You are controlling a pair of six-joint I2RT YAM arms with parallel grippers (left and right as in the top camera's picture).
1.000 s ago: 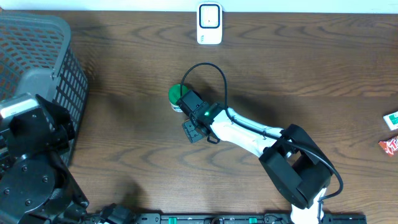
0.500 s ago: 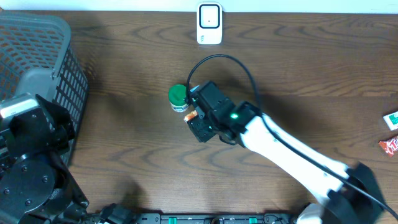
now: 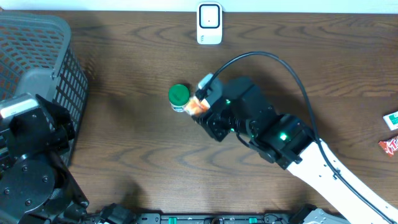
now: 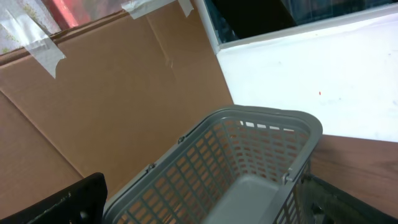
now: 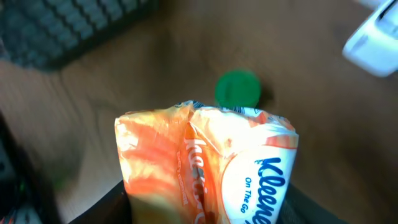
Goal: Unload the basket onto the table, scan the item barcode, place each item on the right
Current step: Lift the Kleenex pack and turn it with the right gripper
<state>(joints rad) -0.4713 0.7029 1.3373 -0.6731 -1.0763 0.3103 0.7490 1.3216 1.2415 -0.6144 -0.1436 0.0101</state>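
Observation:
The item is an orange and white Kleenex tissue pack (image 5: 205, 162). My right gripper (image 5: 205, 208) is shut on it, one dark finger on each side of its lower end. From overhead the pack (image 3: 198, 107) shows at the tip of the right gripper (image 3: 205, 106), just right of a green-lidded bottle (image 3: 179, 96). No barcode shows on the pack. The white scanner (image 3: 209, 23) stands at the table's far edge. My left gripper (image 4: 205, 214) is open over the basket, holding nothing.
A grey plastic basket (image 3: 37, 56) stands at the left, with the left arm (image 3: 31, 155) beside it. The green lid (image 5: 237, 89) lies beyond the pack. Two small packets (image 3: 390, 134) lie at the right edge. Behind the basket (image 4: 249, 162) is a cardboard wall.
The right arm has lifted, beside the green-lidded bottle, its jaws narrowing onto the tissue pack. The left arm has not moved.

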